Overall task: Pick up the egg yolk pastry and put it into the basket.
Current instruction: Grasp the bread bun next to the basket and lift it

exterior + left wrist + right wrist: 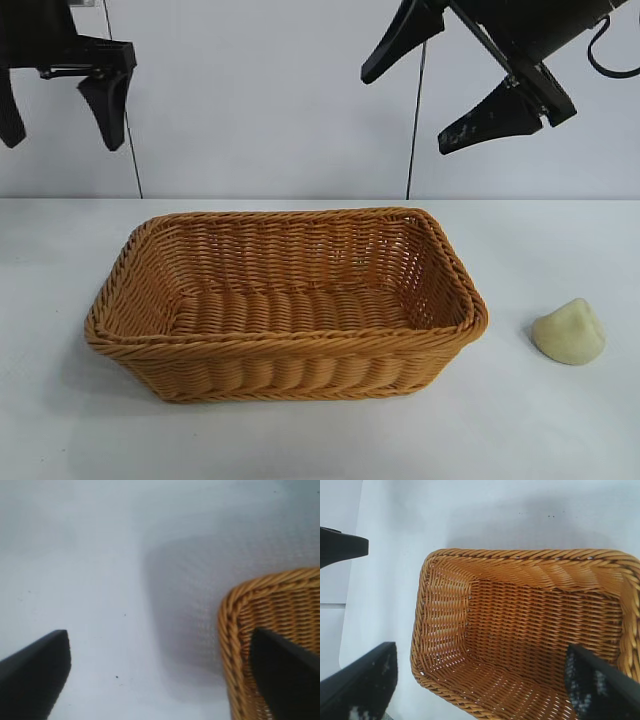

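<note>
1. while the egg yolk pastry [569,332] sits on the white table [560,430] in the exterior view, just off the basket [290,385] on the right arm's side and apart from its braided rim, nothing has touched it yet. the right gripper [452,95] hangs high over the far right end of the basket, fingers spread wide and empty. the left gripper [58,105] is parked high at the far left, also open and holding nothing. judging by position, the right arm is the one to make the reach.

2. through the left wrist view, only a rounded basket corner [270,630] and bare table show between that arm's spread fingers [35,672]. the pastry is out of sight here, so this arm is best left where it is.

3. through the right wrist view, the camera looks straight down into the empty basket [530,630], with the spread fingers [362,685] framing it. the pastry does not appear, so the claw is not yet over its target.

4. to do the step well, i would carry the right gripper sideways clear of the rim until the pastry sits between the fingers, then descend. the lump looks soft and domed, so a low, gentle close around its widest part seems safest; squeezing hard could dent or crumble it, and a high pinch could slip.
</note>
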`<state>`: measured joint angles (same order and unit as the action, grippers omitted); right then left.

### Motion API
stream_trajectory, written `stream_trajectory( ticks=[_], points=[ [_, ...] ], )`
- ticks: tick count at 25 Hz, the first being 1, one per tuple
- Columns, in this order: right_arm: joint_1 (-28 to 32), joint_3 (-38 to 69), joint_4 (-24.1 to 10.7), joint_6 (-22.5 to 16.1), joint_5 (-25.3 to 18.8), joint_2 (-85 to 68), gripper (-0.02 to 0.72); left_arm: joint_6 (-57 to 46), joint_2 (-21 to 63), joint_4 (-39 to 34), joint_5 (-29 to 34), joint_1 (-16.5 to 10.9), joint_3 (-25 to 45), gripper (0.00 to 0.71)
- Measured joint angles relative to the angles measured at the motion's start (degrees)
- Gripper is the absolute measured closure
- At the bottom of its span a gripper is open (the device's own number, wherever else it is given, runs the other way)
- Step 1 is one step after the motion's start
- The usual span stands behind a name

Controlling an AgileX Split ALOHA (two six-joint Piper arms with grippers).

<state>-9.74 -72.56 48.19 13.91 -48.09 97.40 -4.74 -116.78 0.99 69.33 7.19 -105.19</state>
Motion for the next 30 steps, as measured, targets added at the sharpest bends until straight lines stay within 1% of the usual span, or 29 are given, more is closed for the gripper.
stream_trajectory(
  ticks=[4,6,8,10,13,19,30],
  points=[
    [0.0,0.0,0.0,0.0,0.0,0.0,0.059,0.0,0.0,-0.4,0.0,-4.9,0.0,0.018],
    [0.0,0.0,0.0,0.0,0.0,0.0,0.059,0.0,0.1,-0.2,0.0,-6.2,0.0,0.018],
    [0.0,0.0,0.0,0.0,0.0,0.0,0.059,0.1,0.6,0.5,0.0,-6.8,1.0,0.018],
    [0.0,0.0,0.0,0.0,0.0,0.0,0.059,0.7,2.0,1.2,0.0,-6.8,3.2,0.018],
    [0.0,0.0,0.0,0.0,0.0,0.0,0.059,1.7,5.7,1.6,0.0,-6.8,8.5,0.018],
    [0.0,0.0,0.0,0.0,0.1,0.0,0.059,2.9,18.8,1.7,0.0,-6.8,23.5,0.018],
    [0.0,0.0,0.0,0.0,0.1,0.0,0.059,4.3,53.4,0.5,0.1,-6.8,54.9,0.018]
  ],
)
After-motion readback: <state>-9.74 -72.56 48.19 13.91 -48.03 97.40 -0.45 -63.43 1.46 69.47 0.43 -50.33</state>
